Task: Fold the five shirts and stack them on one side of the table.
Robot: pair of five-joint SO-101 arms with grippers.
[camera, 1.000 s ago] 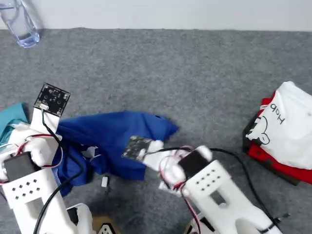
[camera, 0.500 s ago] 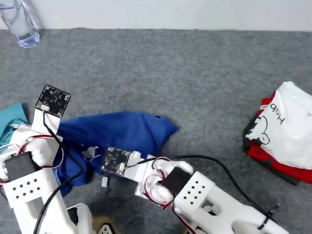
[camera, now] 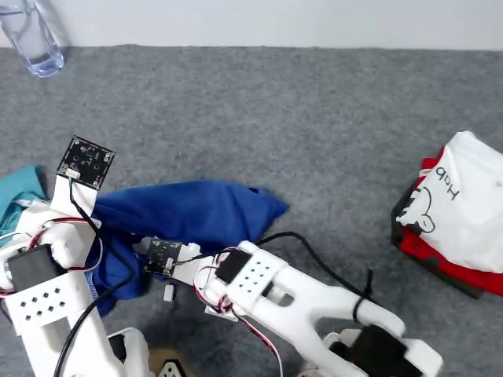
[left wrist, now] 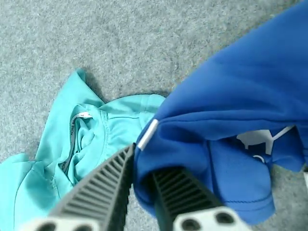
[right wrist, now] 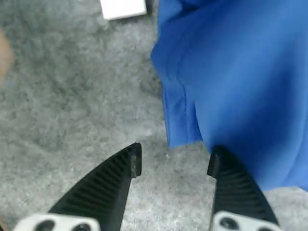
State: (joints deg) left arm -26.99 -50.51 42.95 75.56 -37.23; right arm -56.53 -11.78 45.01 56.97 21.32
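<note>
Grey carpet-like cloth covers the table (camera: 314, 118), a clear bottle (camera: 31, 39) stands at its far left corner, and the action is down at the near left. The blue shirt (camera: 196, 212) lies bunched there, its long axis running across the table from the left arm to a pointed end near the middle.

The left gripper (left wrist: 144, 166) has its fingers pressed together on a fold at the shirt's left end, with blue cloth pinched between them. Just beyond, the teal shirt (left wrist: 86, 139) lies crumpled, touching the blue one, with its collar showing.

Now the right gripper (right wrist: 175, 156): fingers spread wide, low over the table at the shirt's near edge. The stitched hem (right wrist: 180, 110) hangs just ahead of the gap, with one corner almost between the tips. A small white tag (right wrist: 122, 7) lies on the cloth beside the shirt.

So the right arm is plainly the nearer one to that loose edge, and the hem lies straight ahead of its open jaws, on the shirt's side. A short push forward and a close looks like the call, which would give both arms a grip to spread the shirt flat.

Well apart at the right edge sits the stack (camera: 464, 212) of folded shirts, white on top of red and black. By that count, blue and teal remain unfolded.
</note>
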